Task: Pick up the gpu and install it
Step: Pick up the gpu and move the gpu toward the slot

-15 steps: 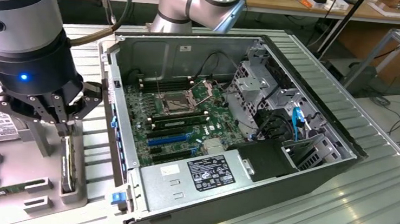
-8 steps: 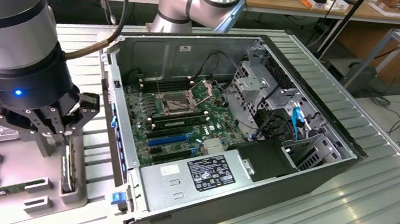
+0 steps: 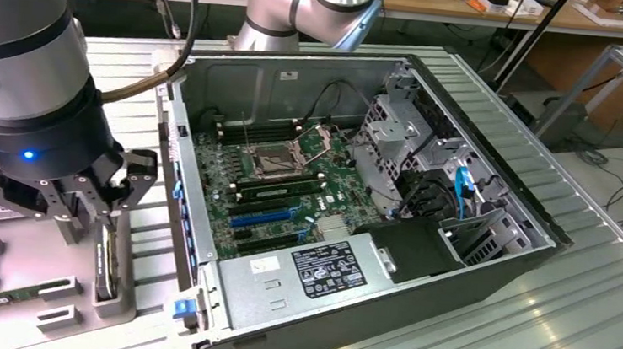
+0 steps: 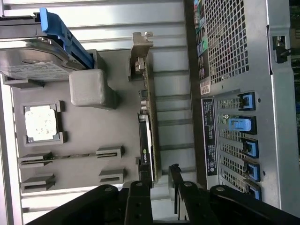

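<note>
The gpu (image 4: 150, 136) stands on its long edge in a slot of the grey parts tray (image 4: 84, 136). Its black shroud faces sideways and its silver bracket (image 4: 140, 47) is at the end far from my gripper. In the exterior view the gpu (image 3: 108, 265) sits left of the open computer case (image 3: 482, 156). My gripper (image 4: 158, 185) is just over the card's other end, one finger on each side. The fingers (image 4: 177, 180) are apart, and a gap shows beside the card. The gripper (image 3: 82, 218) hangs low over the tray.
On the tray lie a silver hard drive (image 4: 33, 58) in a blue caddy, a processor chip (image 4: 42, 123) and a thin memory stick (image 4: 70, 154). The motherboard (image 3: 278, 167) lies flat in the case, with blue card slots (image 3: 263, 217). The case's rear slot panel (image 4: 243, 140) is close beside the tray.
</note>
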Robot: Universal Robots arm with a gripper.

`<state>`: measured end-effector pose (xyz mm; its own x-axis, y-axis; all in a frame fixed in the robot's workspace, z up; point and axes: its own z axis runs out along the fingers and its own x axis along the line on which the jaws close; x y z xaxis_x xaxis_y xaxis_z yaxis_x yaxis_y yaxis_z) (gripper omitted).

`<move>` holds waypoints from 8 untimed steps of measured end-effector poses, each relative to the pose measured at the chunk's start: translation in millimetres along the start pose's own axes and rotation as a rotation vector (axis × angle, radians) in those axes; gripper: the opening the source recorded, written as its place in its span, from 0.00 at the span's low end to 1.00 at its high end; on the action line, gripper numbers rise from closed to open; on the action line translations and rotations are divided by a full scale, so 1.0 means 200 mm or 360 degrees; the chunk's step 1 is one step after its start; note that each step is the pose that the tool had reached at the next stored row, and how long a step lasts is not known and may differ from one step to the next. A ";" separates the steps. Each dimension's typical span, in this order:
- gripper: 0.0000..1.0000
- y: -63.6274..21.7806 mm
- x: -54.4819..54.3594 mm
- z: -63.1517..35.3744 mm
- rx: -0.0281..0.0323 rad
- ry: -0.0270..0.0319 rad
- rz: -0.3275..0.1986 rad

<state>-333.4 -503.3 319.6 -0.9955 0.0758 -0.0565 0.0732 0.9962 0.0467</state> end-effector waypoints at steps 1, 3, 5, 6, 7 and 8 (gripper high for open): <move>0.31 0.000 0.00 0.000 0.00000 0.00000 0.0000; 0.37 -0.001 0.00 0.014 -0.00055 0.00001 0.0001; 0.37 -0.004 0.01 0.076 -0.00058 0.00003 0.0001; 0.37 -0.004 0.01 0.083 -0.00013 0.00090 0.0001; 0.37 -0.005 0.01 0.098 0.00031 0.00253 0.0002; 0.37 -0.005 0.01 0.113 0.00021 0.00309 0.0002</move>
<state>-333.6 -503.2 296.9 -0.9964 0.0763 -0.0370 0.0746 0.9962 0.0455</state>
